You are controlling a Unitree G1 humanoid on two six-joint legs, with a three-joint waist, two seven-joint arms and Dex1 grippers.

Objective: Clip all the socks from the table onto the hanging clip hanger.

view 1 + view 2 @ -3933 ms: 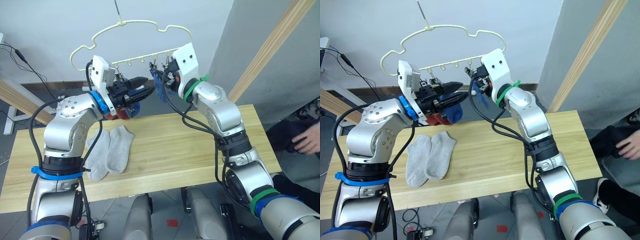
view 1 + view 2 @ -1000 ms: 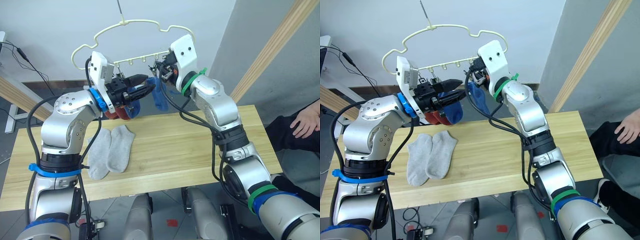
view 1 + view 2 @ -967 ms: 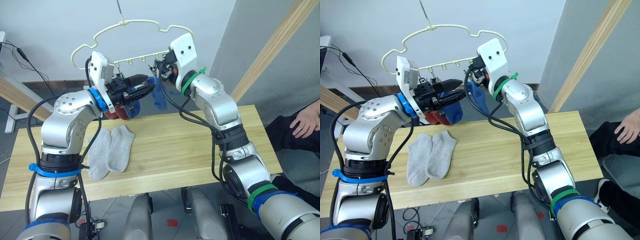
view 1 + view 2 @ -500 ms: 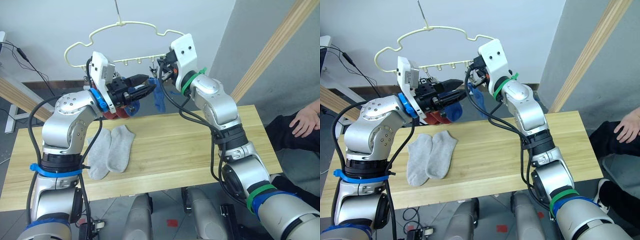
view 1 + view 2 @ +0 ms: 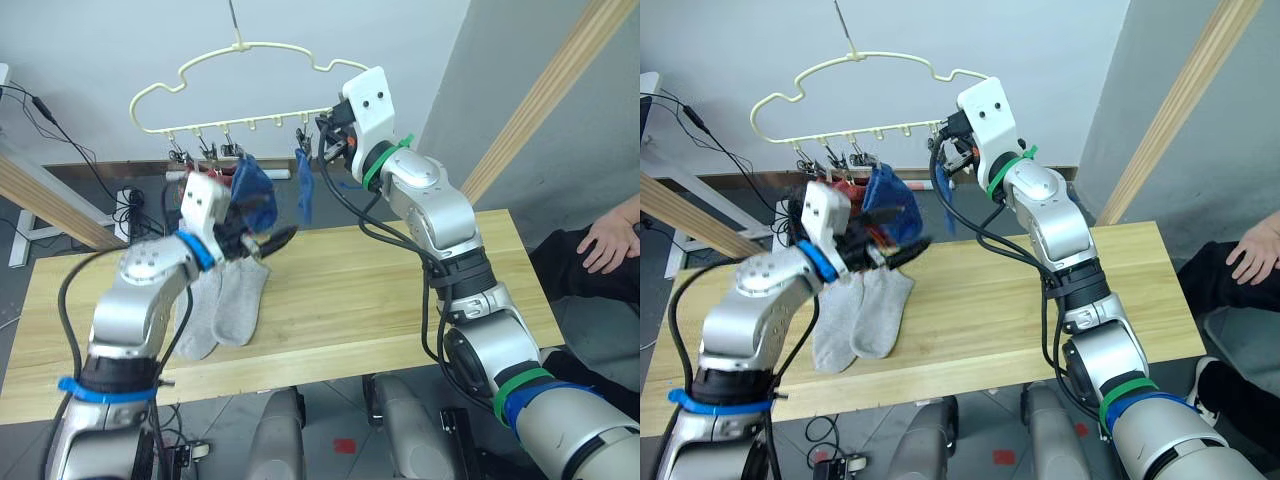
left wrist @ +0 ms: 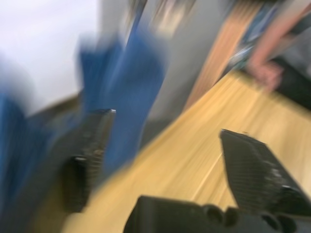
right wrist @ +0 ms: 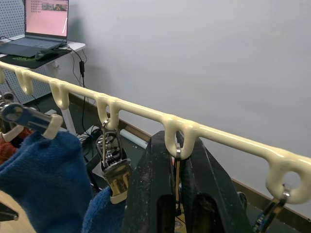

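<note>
Socks (image 5: pixel 222 300) wait on the table (image 5: pixel 400 290). Left fingers (image 6: pixel 92 145) gape empty; reach low for one. Right fingers (image 7: pixel 167 194) pinch the hanger (image 7: pixel 146 114); hold steady.

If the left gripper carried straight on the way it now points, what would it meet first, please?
Probably the hanging blue sock, just beyond the open left gripper; the table lies below that line. Blur leaves depth unclear.

We see clip hanger (image 5: pixel 250 85) hanging above tabletop (image 5: pixel 380 290) far edge. Socks (image 5: pixel 252 190) clipped along its bar, left and middle. Two socks (image 5: pixel 222 300) flat on tabletop left part, side by side. Left hand (image 5: pixel 262 243) just above them; right hand (image 5: pixel 325 140) at bar's right end.
</note>
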